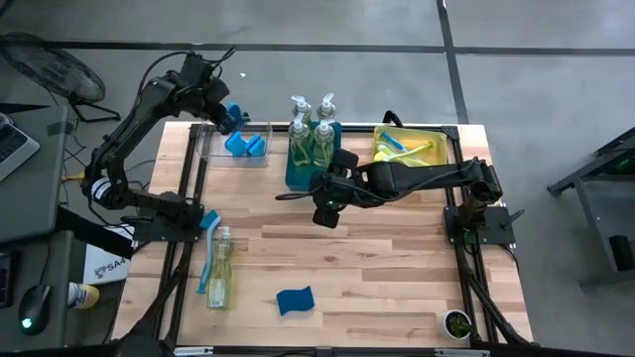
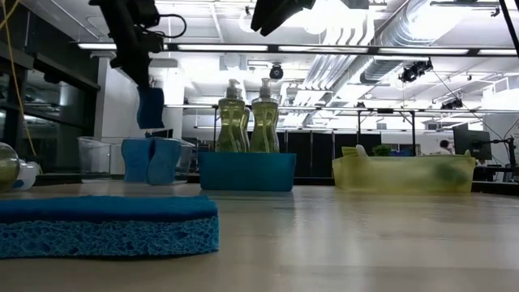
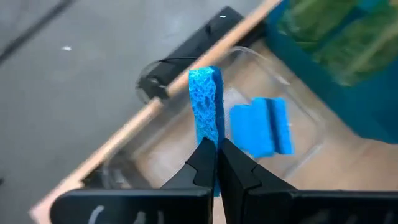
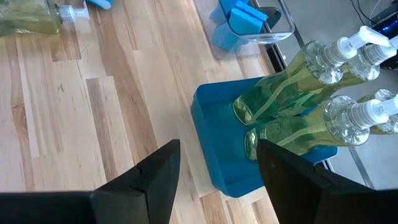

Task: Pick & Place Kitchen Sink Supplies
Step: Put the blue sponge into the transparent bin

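My left gripper [image 3: 216,148] is clamped on a blue sponge [image 3: 206,102], holding it on edge above the clear bin [image 1: 213,149], where two more sponges [image 1: 244,145] stand. My right gripper [image 4: 217,165] hangs with its fingers apart and empty, beside the teal bin [image 4: 214,124] of soap bottles [image 4: 292,99]. Another sponge [image 1: 295,299] lies flat at the table's [image 1: 377,258] near edge, with a bottle [image 1: 219,273] and a brush [image 1: 208,248] lying to its left.

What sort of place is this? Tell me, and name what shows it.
Probably a robotics lab or open workshop, not a kitchen: a wooden worktable on a concrete floor, exposed ceiling ducts with strip lights, and desk monitors beyond the table.
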{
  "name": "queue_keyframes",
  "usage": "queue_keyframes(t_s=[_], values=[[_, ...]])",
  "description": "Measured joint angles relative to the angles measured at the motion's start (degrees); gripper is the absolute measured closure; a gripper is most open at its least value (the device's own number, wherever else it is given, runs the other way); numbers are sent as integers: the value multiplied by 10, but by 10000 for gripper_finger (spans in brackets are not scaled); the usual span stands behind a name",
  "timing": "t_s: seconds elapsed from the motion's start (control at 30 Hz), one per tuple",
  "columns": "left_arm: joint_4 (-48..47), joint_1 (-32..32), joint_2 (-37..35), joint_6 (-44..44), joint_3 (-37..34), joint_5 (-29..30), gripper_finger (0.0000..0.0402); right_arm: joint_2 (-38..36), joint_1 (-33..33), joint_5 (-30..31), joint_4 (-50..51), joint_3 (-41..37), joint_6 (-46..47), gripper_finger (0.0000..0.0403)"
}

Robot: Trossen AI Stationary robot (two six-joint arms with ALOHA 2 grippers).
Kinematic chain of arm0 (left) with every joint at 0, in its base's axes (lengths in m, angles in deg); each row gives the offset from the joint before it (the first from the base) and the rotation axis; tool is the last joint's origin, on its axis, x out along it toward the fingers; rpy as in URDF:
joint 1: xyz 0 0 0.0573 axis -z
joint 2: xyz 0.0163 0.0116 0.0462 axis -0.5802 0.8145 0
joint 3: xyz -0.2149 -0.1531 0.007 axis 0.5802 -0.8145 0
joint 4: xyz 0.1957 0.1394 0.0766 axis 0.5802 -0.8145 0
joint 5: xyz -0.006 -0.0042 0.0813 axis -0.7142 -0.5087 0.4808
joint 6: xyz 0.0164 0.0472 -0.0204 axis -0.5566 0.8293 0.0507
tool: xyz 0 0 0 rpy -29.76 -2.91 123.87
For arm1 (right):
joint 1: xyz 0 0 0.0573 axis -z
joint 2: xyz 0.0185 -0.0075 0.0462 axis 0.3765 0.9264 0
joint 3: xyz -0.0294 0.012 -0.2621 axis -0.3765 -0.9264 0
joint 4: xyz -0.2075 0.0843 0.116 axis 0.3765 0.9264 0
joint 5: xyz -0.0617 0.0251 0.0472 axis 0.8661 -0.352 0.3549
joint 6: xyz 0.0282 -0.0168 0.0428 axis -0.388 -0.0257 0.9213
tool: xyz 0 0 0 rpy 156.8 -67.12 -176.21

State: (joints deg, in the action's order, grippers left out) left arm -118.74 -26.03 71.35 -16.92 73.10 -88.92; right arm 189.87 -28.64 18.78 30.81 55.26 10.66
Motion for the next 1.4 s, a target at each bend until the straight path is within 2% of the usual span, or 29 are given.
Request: queue_keyframes(t_s=[0.17,0.63,0.93,1.4], values=[[-21,8,0,-13,0,-48,401,0,1,0,0,0,-1,196],[-8,69,8,-38,-5,39,401,0,1,0,0,-2,-2,196],[19,68,9,-46,-49,37,401,0,1,0,0,-2,-1,196],[24,68,26,-44,-51,29,401,0,1,0,0,-2,0,196]])
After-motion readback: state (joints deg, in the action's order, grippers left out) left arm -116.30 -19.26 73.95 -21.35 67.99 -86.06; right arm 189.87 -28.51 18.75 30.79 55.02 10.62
